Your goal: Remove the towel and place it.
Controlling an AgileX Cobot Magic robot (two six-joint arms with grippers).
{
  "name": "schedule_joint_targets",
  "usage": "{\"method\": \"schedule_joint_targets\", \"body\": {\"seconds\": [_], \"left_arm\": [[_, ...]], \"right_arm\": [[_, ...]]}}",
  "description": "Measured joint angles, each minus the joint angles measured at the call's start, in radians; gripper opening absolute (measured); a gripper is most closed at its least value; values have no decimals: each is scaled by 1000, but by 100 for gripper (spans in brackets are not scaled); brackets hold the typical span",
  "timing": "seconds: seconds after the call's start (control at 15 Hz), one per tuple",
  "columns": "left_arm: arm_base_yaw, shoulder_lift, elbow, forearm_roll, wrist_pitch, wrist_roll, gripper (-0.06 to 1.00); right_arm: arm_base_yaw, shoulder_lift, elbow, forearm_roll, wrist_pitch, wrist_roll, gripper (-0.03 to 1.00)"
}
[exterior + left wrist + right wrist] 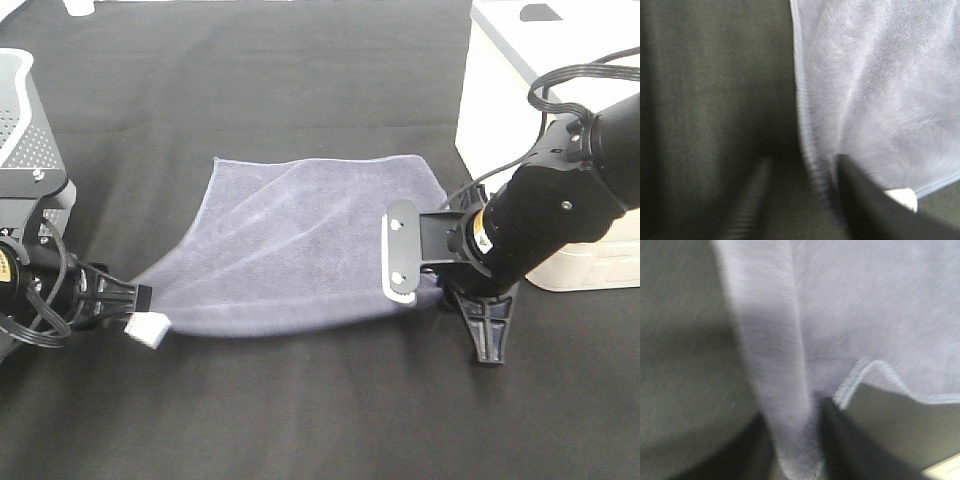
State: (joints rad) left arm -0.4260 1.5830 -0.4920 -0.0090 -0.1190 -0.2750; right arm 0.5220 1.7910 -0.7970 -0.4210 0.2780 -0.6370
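Observation:
The grey-lavender towel (300, 235) lies spread on the black table covering (300, 80), with its two near corners pulled up and taut. My left gripper (135, 300) is opening at the near-left corner, next to the small white tag (150, 328). In the left wrist view the hem (812, 175) runs between the fingers (860, 200), and the tag (902, 197) shows beside them. My right gripper (450, 295) is opening at the near-right corner. In the right wrist view a bunched fold of the towel (785, 405) is between the fingers (850, 445).
A white box (545, 90) stands at the back right, close behind my right arm. A grey perforated unit (20, 120) stands at the left edge. Black covering (300, 420) stretches in front of the towel.

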Motion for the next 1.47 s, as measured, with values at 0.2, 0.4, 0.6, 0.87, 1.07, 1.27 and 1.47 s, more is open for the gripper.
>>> {"method": "schedule_joint_targets", "body": {"seconds": [0.2, 0.4, 0.6, 0.87, 1.07, 1.27, 1.47], "left_arm": [[0, 0, 0, 0, 21, 0, 68], [0, 0, 0, 0, 55, 0, 71], [0, 0, -76, 9, 183, 0, 71], [0, 1, -249, 18, 314, 25, 71], [0, 0, -391, 19, 358, 71, 71], [0, 0, -508, 22, 363, 82, 71], [13, 0, -659, 70, 385, 86, 71]], "right_arm": [[0, 0, 0, 12, 24, -19, 67], [0, -12, 3, 21, 98, -19, 73], [0, -124, 3, 50, 154, -23, 74], [0, -275, 3, 53, 113, -27, 74], [0, -381, 4, 25, -15, -26, 74], [-1, -424, 2, 22, -158, 21, 74], [-3, -424, -75, 22, -195, 176, 74]]}}
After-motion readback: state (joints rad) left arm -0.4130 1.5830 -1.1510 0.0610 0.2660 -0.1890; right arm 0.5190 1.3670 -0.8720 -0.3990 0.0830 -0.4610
